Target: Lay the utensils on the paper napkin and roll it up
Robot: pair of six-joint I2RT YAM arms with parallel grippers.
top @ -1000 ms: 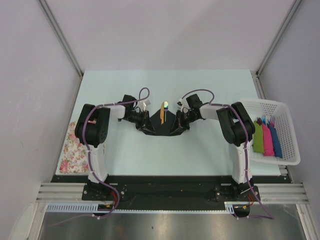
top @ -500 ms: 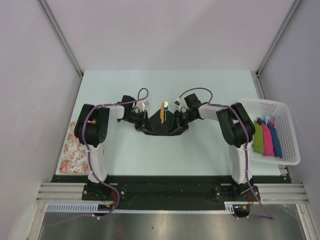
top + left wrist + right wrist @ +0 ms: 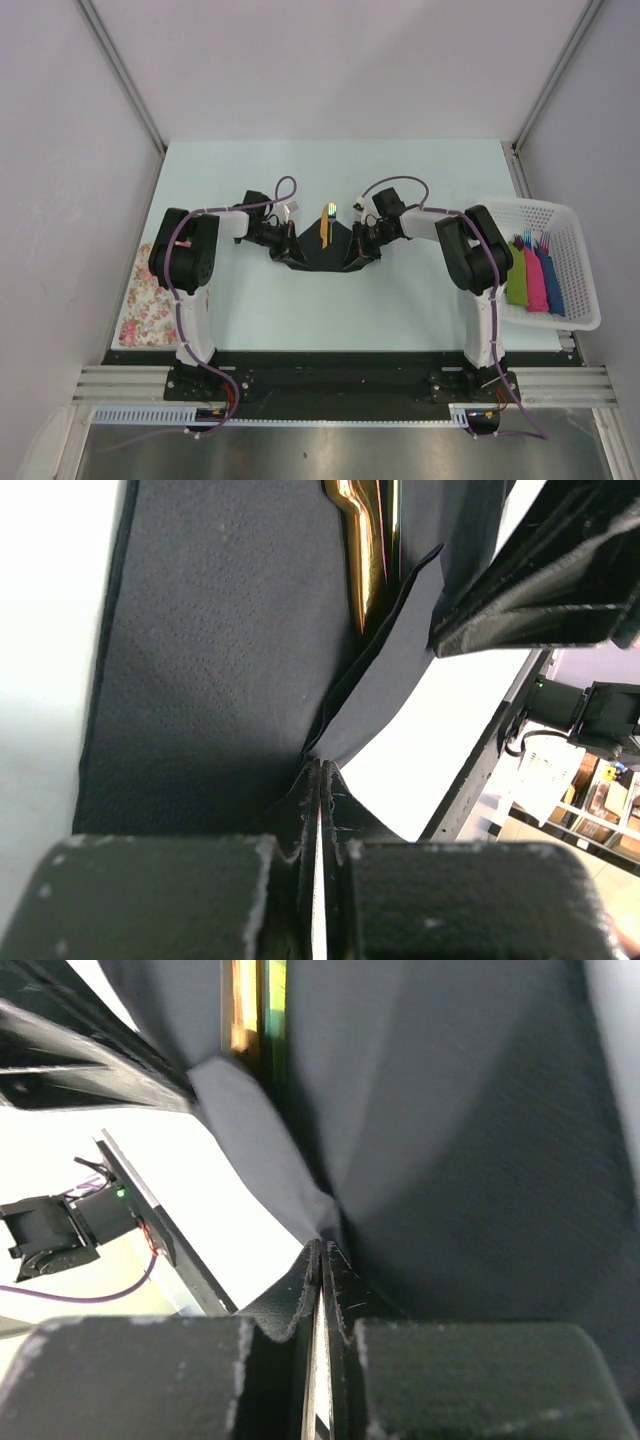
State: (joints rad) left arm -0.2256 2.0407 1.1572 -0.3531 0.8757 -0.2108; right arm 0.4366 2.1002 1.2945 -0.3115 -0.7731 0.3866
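Two pinched grips held the black paper napkin (image 3: 338, 252) up between them, the left gripper (image 3: 318, 776) and the right gripper (image 3: 320, 1252) each clamped tight on one raised edge (no gap visible between the fingers), with the utensils (image 3: 362, 565) lying in the fold just beyond both sets of fingertips.

Mid-table: paper napkin (image 3: 322, 252), utensils (image 3: 325, 226) lying on it. Basket (image 3: 545, 212) at right edge, bundles (image 3: 535, 282) inside. Cloth (image 3: 145, 300) at near-left corner.

The paper napkin (image 3: 220, 660) looks matt and finely dimpled, the utensils (image 3: 367, 568) glossy smooth metal
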